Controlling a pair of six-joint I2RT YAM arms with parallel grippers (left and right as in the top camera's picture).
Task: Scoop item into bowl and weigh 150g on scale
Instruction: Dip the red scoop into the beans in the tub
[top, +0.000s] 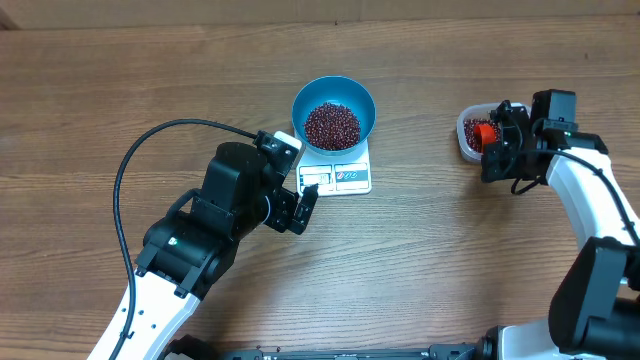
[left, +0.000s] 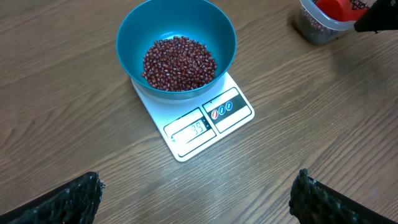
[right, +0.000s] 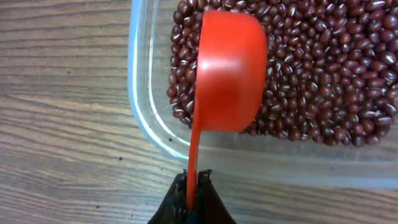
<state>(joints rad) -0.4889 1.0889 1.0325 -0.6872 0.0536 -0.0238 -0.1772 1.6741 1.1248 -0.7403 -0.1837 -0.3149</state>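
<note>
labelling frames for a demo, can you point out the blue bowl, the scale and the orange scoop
blue bowl (left: 132, 32), left wrist view, bare inner wall on its left
scale (left: 194, 129), left wrist view, its grey display
orange scoop (right: 227, 68), right wrist view, rounded back of its cup

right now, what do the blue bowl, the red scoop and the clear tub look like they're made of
Blue bowl: probably plastic, smooth with a soft sheen and one even colour; glazed ceramic cannot be ruled out. Red scoop: moulded plastic, glossy, with a light streak along its rounded back. Tub: thin clear plastic; beans show through its wall.
</note>
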